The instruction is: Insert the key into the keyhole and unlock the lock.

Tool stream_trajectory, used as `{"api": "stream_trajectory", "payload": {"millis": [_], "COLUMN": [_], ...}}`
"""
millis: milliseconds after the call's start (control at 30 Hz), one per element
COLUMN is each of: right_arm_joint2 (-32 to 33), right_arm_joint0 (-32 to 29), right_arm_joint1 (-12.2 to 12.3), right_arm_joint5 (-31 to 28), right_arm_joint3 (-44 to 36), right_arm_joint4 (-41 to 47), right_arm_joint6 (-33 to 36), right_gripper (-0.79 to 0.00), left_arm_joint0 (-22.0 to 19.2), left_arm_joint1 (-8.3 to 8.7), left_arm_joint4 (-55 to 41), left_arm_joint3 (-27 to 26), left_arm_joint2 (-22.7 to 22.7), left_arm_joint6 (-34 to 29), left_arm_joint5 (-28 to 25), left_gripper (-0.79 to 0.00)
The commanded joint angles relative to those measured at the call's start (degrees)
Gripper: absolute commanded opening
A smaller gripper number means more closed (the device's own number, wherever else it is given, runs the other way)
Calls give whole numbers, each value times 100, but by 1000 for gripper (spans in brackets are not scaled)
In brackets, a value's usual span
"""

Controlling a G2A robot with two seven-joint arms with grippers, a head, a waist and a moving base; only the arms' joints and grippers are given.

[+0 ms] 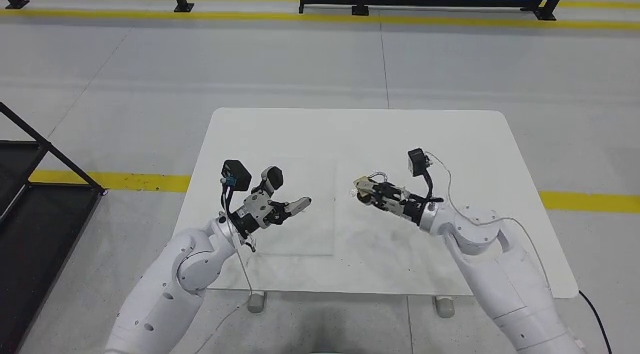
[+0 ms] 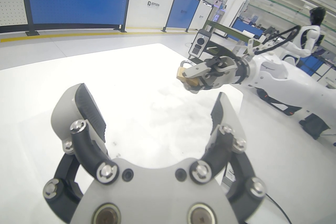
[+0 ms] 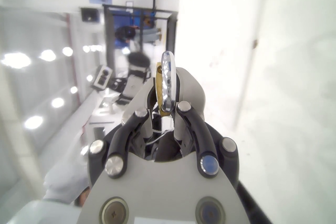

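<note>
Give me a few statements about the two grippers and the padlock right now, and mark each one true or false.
1. The right gripper is closed on a brass padlock. True.
2. The left gripper is holding a key. False: its fingers are spread open with nothing between them.
3. The padlock is lying flat on the table. False: it is held up off the table in the right gripper.
4. The two grippers are apart, with a gap of bare table between them. True.
</note>
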Motion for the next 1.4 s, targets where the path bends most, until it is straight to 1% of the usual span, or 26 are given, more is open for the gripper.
{"api": "stream_trajectory", "payload": {"millis": [0, 167, 433, 833, 1200, 1233, 1267, 1367], "right_arm_joint2": [-104, -393, -685, -852, -821, -808, -809, -806], "right_arm_joint0": [-8, 19, 103, 66, 20, 21, 17, -9], "right_arm_joint1": [-4, -52, -103, -132, -149, -149, -151, -154], "right_arm_joint5": [56, -42, -305, 146, 390, 460, 512, 599], "right_arm_joint3": [43, 231, 548, 593, 466, 457, 429, 348], "right_arm_joint4": [-704, -1370, -2193, -3105, -3437, -3489, -3550, -3680], "right_arm_joint6": [-392, -822, -1165, -1367, -1348, -1367, -1380, -1405], "right_gripper": [-785, -785, -785, -785, -785, -477, 0, 0], "left_arm_joint0": [0, 0, 0, 0, 0, 0, 0, 0], "left_arm_joint1": [0, 0, 0, 0, 0, 0, 0, 0], "left_arm_joint4": [0, 0, 0, 0, 0, 0, 0, 0], "left_arm_joint3": [0, 0, 0, 0, 0, 0, 0, 0], "left_arm_joint2": [0, 0, 0, 0, 0, 0, 0, 0], "left_arm_joint6": [0, 0, 0, 0, 0, 0, 0, 0], "left_arm_joint5": [0, 0, 0, 0, 0, 0, 0, 0], "left_gripper": [0, 0, 0, 0, 0, 0, 0, 0]}}
